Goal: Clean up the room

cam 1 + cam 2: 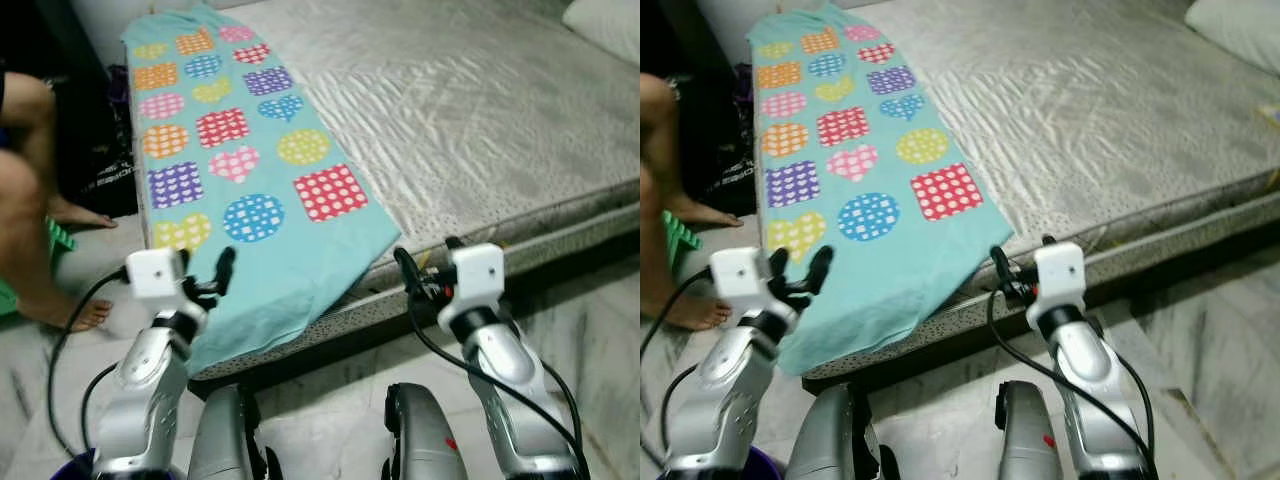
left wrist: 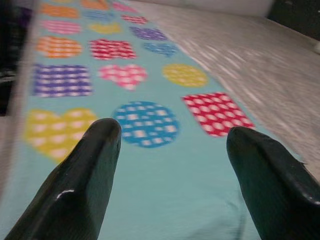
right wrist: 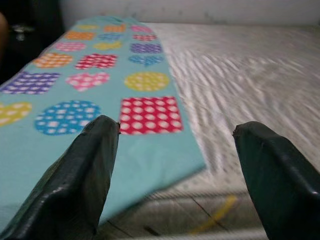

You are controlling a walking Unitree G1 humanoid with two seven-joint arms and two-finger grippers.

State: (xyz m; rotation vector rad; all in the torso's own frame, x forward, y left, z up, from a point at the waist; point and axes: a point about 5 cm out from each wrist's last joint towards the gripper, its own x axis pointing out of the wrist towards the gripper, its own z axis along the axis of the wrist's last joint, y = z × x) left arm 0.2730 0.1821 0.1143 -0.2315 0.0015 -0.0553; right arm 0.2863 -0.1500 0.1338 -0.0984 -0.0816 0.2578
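A teal blanket printed with dotted hearts, squares and circles lies lengthwise along the left side of the bed. Its near end hangs over the front edge. My left gripper is raised in front of that hanging end, near its left corner, open with nothing between its fingers. My right gripper hovers at the bed's front edge, just right of the blanket's near right corner. It is open and holds nothing.
The grey-white mattress stretches away to the right, with a white pillow at the far corner. A person's bare legs and foot stand at the left, beside a dark bag. Marble floor lies below.
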